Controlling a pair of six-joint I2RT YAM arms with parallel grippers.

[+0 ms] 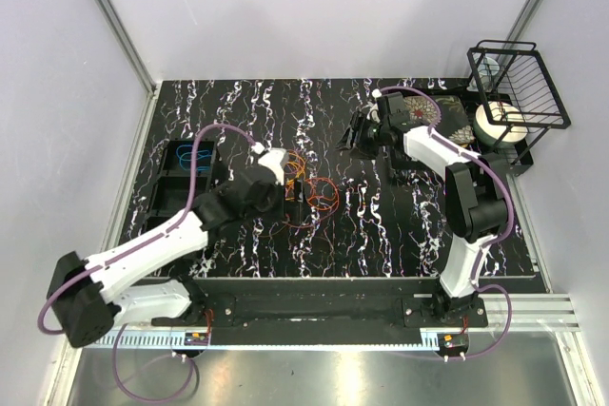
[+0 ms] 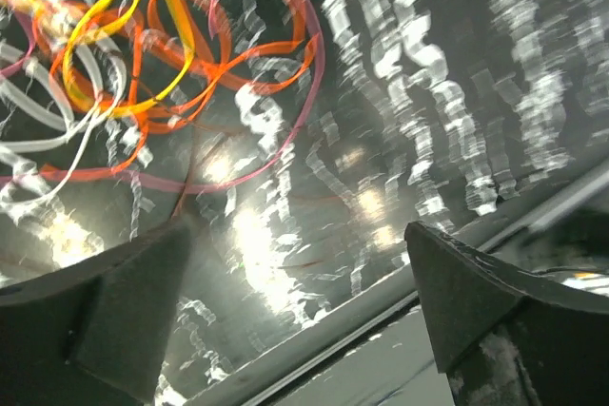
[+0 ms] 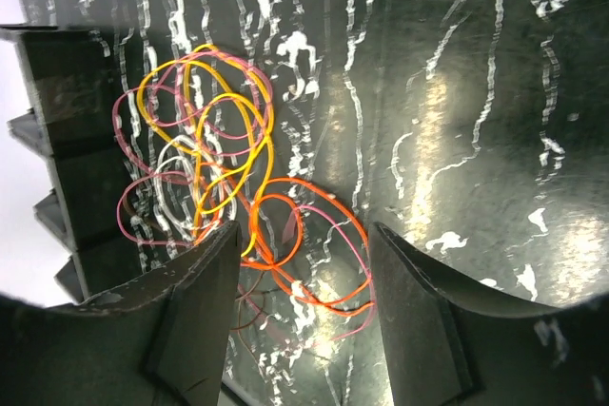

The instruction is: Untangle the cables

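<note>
From above, the cables [image 1: 312, 194] lie tangled mid-table [image 1: 381, 225], just beside the left gripper [image 1: 297, 191]; the right gripper [image 1: 357, 137] hangs apart from them. Left wrist: jaws spread wide, empty, cables beyond. Right wrist: jaws wide apart, empty, tangle below

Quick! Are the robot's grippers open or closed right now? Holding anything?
Left gripper: open, holding nothing.
Right gripper: open, holding nothing.

Tangled cables [image 1: 314, 195] on black marbled table [image 1: 381, 235]
</note>
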